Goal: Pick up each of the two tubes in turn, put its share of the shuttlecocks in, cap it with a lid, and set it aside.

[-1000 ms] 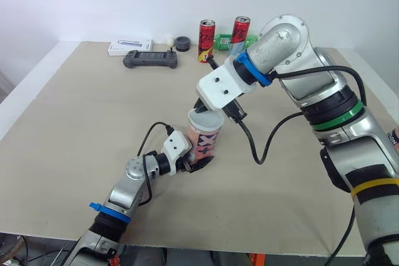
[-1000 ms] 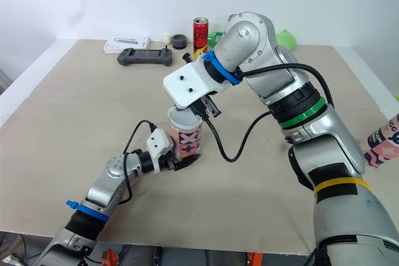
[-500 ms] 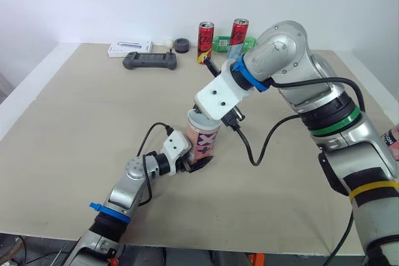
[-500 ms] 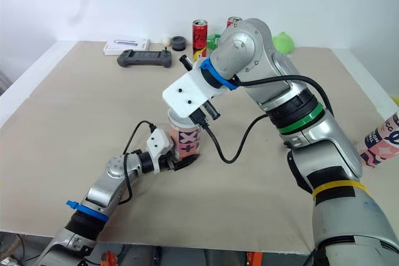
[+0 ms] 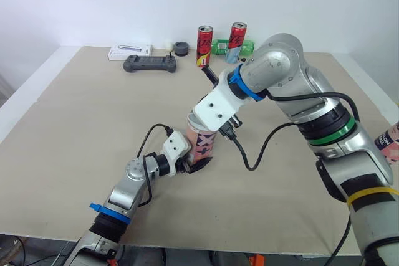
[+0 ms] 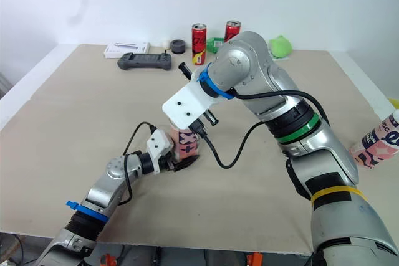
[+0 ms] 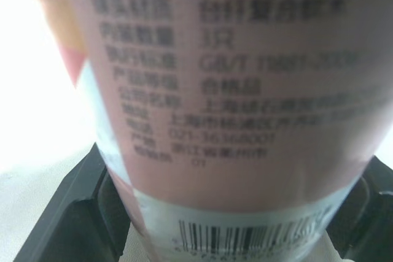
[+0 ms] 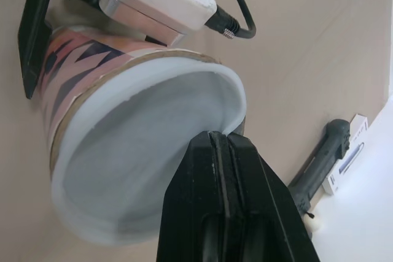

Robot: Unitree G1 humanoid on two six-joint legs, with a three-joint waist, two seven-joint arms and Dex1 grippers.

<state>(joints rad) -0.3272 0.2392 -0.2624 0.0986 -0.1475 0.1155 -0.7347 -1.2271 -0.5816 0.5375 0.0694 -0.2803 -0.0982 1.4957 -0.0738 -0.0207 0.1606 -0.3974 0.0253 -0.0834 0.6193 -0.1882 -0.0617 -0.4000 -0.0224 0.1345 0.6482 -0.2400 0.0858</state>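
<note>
**Lid on tube, right fingers closed at its rim**

The left gripper (image 5: 198, 165) is clamped on the pink tube (image 5: 202, 147) low on its body. In the left wrist view one black finger (image 7: 67, 225) sits on each side, just above the barcode. The tube is near the table (image 5: 75, 123) ctr, a bit toward the near edge, roughly upright w/ a slight lean. Can't tell if its base touches the tabletop.

The right gripper (image 8: 219, 142) comes down from above and from the right, fingers pressed together w/ nothing btwn them. Their tip is at the rim of a whitish translucent lid (image 8: 147, 151) that covers the tube's mouth. Tip and rim look to be touching.

A second tube (image 6: 377, 144), pink w/ lettering, shows tilted at the far-right edge of the view, well apart from both grippers. What it rests on can't be told.

Along the far edge, left to right:
- white box (image 5: 129, 50), w/ a dark game controller (image 5: 149, 63) just in front of it
- small white ball (image 5: 168, 45)
- black ring (image 5: 181, 46)
- two red cans (image 5: 204, 38)
- green object (image 6: 281, 46)
</note>
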